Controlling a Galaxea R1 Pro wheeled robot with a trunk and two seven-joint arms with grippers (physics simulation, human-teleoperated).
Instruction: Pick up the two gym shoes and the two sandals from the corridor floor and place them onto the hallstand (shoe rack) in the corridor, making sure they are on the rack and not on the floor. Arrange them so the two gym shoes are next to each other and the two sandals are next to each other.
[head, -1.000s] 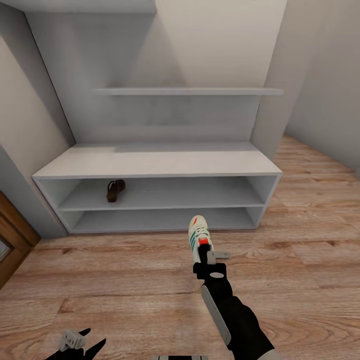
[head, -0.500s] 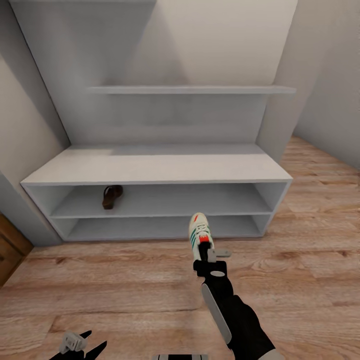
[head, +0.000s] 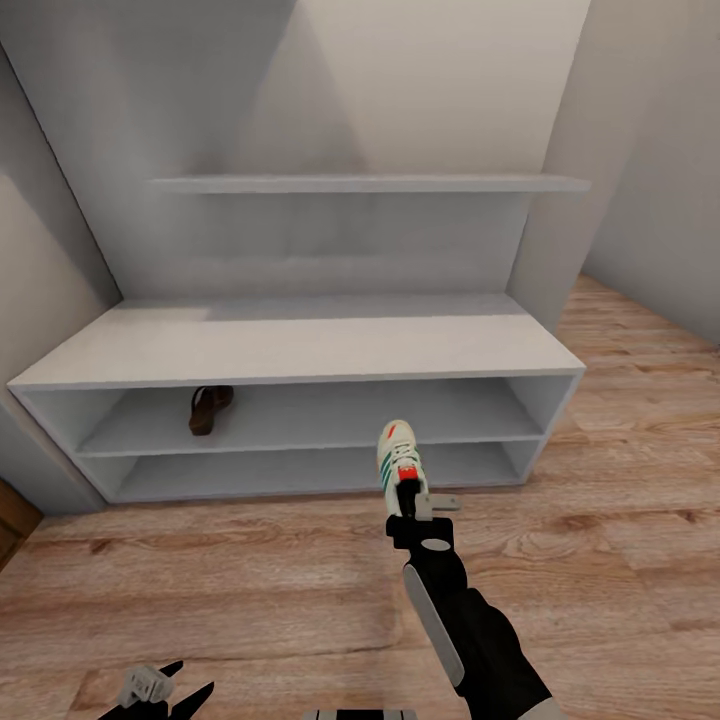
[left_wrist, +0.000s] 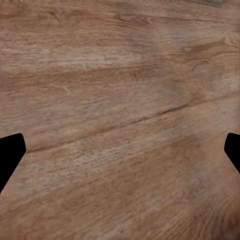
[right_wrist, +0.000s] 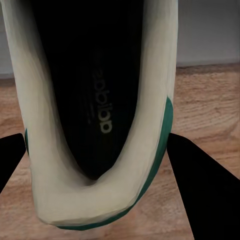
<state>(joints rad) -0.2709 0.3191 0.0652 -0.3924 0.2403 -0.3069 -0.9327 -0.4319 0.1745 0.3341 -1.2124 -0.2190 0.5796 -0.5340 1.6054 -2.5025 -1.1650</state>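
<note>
The light grey hallstand (head: 300, 345), a wide bench top over two low open shelves with a back panel carrying a staggered shelf, stands against the pale wall and serves as the landmark here. On its upper open shelf, toward the hallstand's left end, lies one dark reddish-brown leather sandal (head: 209, 409) with a tan insole, heel toward the front edge.

In front of the hallstand, a little right of its middle, the right end effector (head: 408, 500) holds a small white gym shoe (head: 396, 458) with green side stripes and a red-orange accent. The shoe hangs above the light brown wood-grain corridor floor (head: 250, 580), its toe pointing toward the hallstand's upper shelf opening, just short of the front edge. In the right wrist view the shoe's heel end (right_wrist: 100, 150) sits between the two dark fingers (right_wrist: 200, 190), with the dark insole and its printed lettering facing the camera and a teal-green sole edge along one side; the fingers are closed against the shoe's heel from both sides.

The left end effector (head: 160, 688) shows well away from the hallstand, low over the floor planks on the robot's left. In the left wrist view its two dark fingertips (left_wrist: 10, 155) stand far apart at either side with bare floor boards (left_wrist: 120, 120) between them, so it is spread wide and holds nothing.
</note>
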